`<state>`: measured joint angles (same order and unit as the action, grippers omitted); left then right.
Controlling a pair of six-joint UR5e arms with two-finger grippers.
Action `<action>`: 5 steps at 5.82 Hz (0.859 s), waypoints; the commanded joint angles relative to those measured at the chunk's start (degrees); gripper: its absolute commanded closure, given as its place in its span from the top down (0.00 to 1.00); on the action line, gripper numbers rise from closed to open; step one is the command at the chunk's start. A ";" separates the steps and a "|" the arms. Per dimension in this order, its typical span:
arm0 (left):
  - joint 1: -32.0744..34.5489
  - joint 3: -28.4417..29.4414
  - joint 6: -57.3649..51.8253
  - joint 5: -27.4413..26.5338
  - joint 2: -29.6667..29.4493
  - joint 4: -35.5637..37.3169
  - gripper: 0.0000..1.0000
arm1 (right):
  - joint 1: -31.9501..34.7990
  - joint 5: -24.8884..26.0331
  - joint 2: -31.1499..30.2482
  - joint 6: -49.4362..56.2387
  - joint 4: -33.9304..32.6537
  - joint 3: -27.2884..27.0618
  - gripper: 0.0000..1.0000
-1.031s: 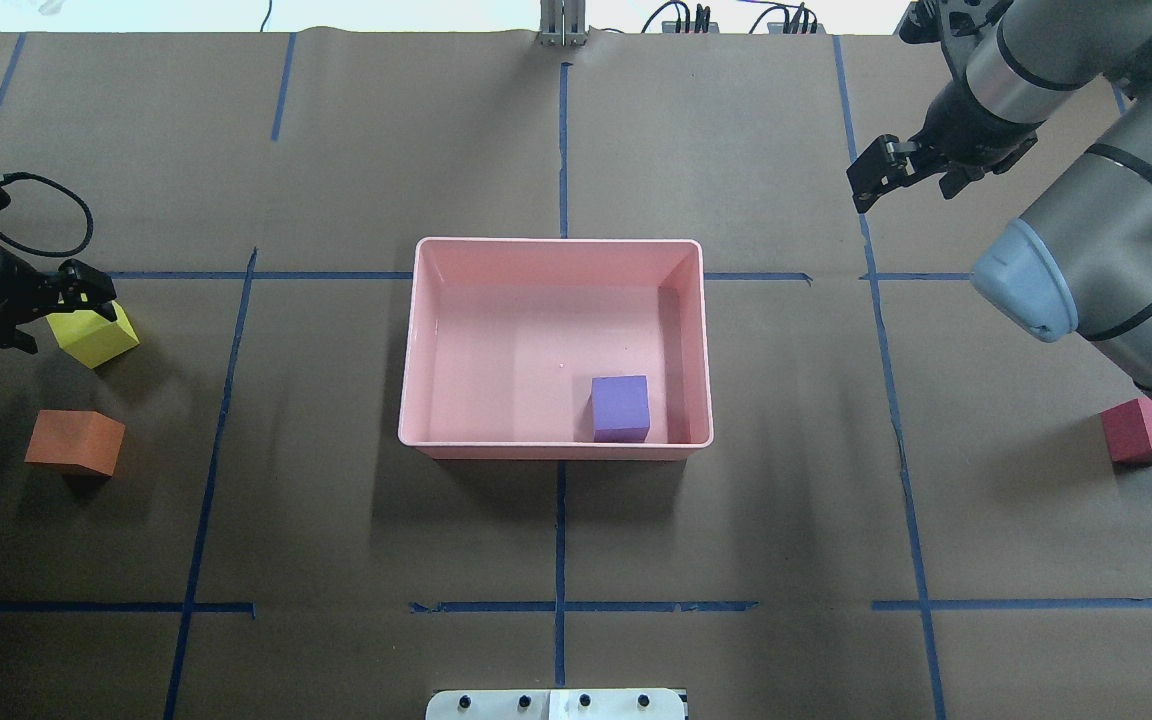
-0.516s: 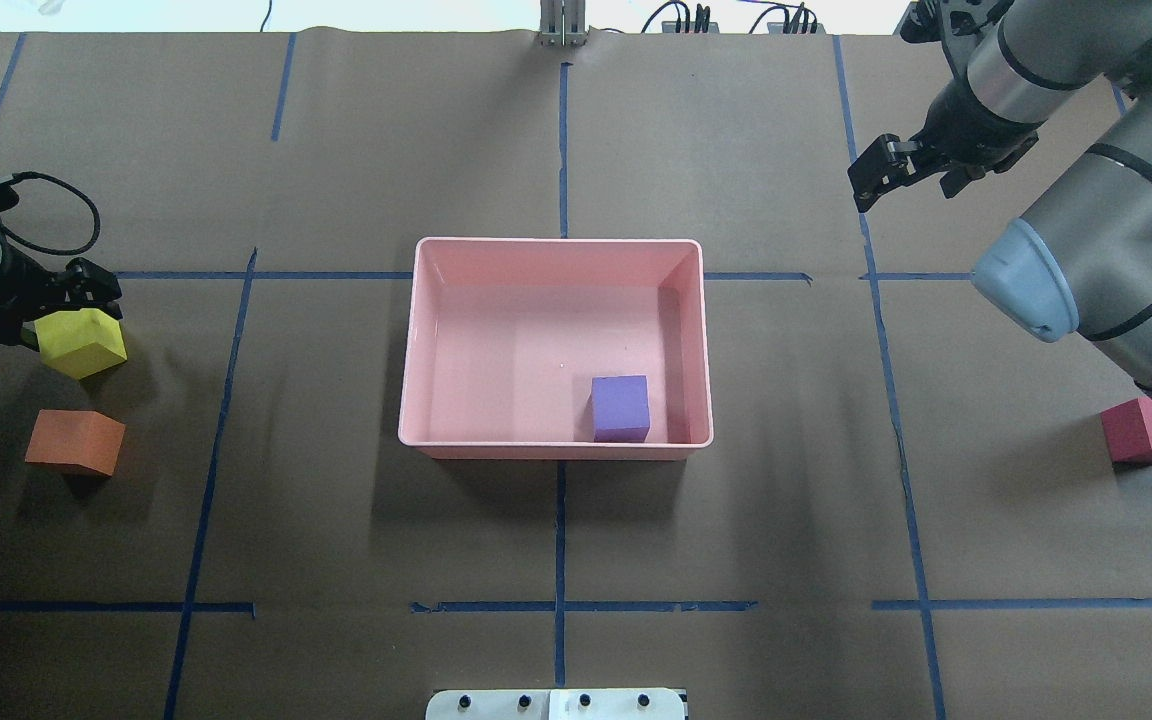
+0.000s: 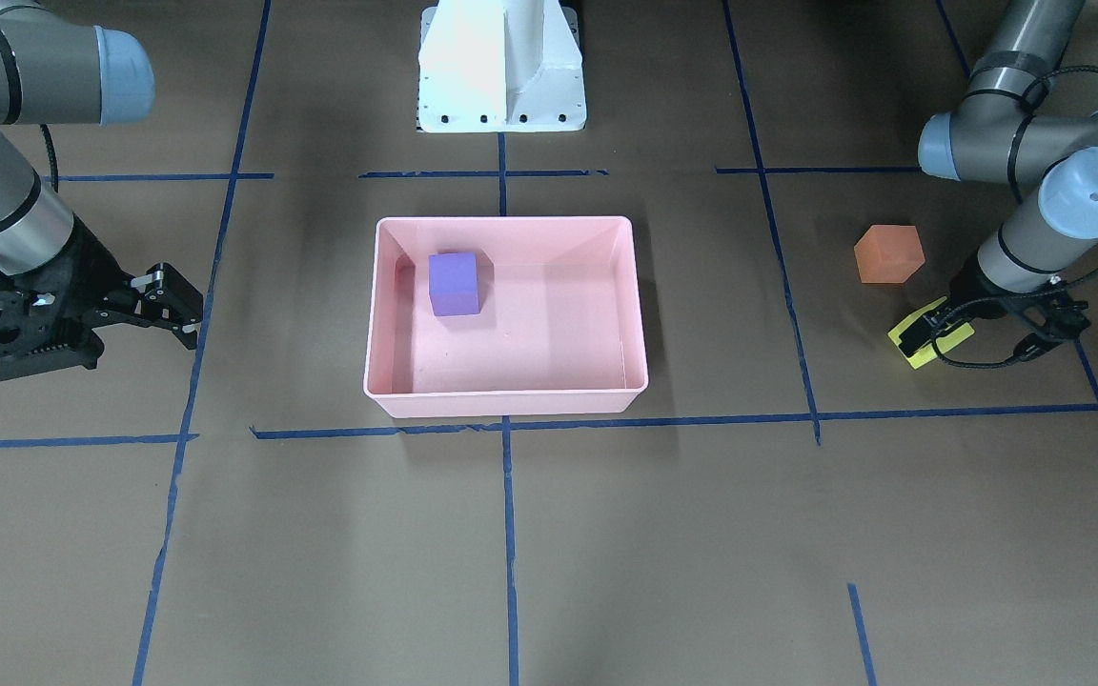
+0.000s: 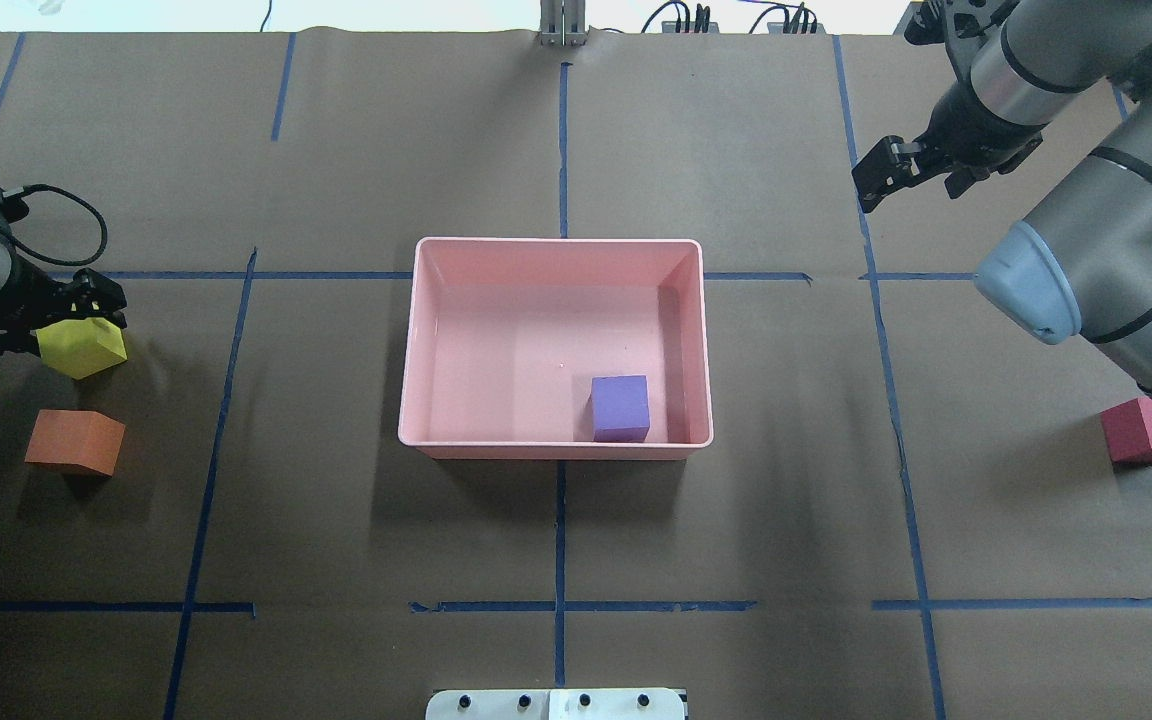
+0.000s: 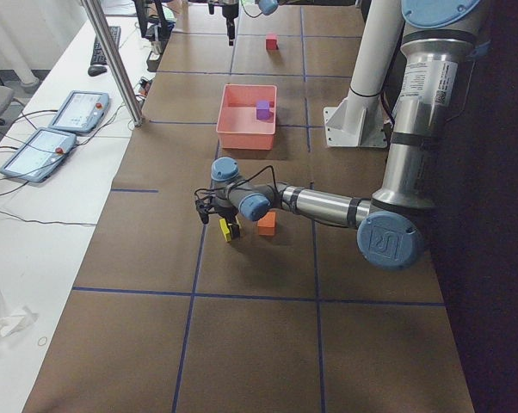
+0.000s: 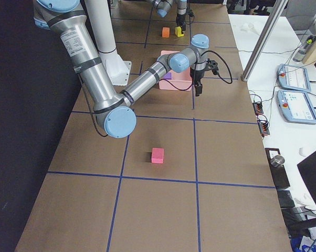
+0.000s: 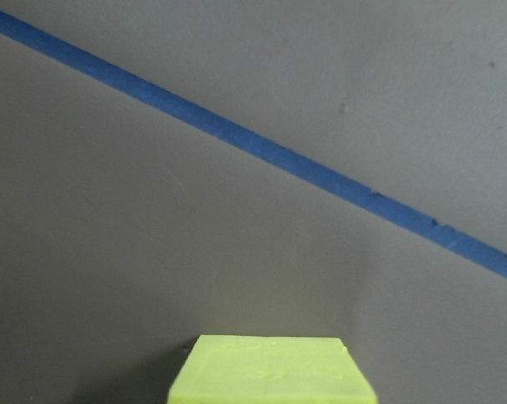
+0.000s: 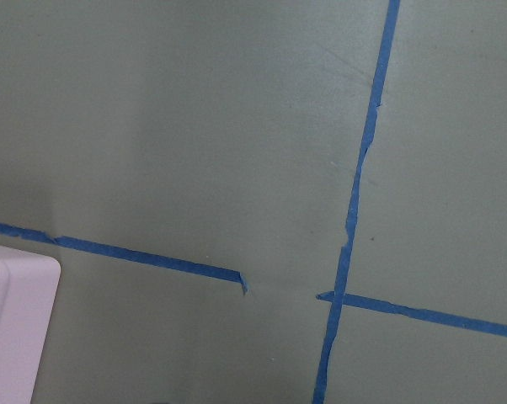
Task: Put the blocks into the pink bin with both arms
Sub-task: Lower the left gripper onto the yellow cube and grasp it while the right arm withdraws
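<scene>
The left pincer is open over the yellow block at the overhead frame's far left. The pink bin, purple block inside, lies well to its right. The right pincer gapes empty at upper right, well apart from the red-pink block.

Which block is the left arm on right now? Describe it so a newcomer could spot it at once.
Start at the pink bin in the middle and go out to the robot's left, where two blocks sit close together. It is the yellow block, under the open left tool; the orange block beside it, nearer the robot, lies free.
</scene>
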<state>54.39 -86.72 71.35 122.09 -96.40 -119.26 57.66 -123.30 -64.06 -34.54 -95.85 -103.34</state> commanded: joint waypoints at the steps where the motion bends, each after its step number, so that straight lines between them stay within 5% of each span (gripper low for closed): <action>1: -0.43 1.73 0.28 -0.01 -0.10 -3.26 0.74 | 0.00 -0.01 -0.10 -0.01 -0.04 -0.02 1.00; 2: -0.34 0.86 -0.15 0.43 -0.10 -3.08 0.44 | 0.00 -0.01 -0.10 -0.01 -0.04 -0.02 1.00; 5: 0.72 -9.76 -0.16 -0.18 -2.19 -2.47 0.44 | 0.26 -0.98 -5.07 1.48 0.31 -4.12 1.00</action>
<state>54.89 -93.24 71.18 122.11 -97.24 -121.80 57.82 -124.02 -66.36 -33.91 -95.68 -105.11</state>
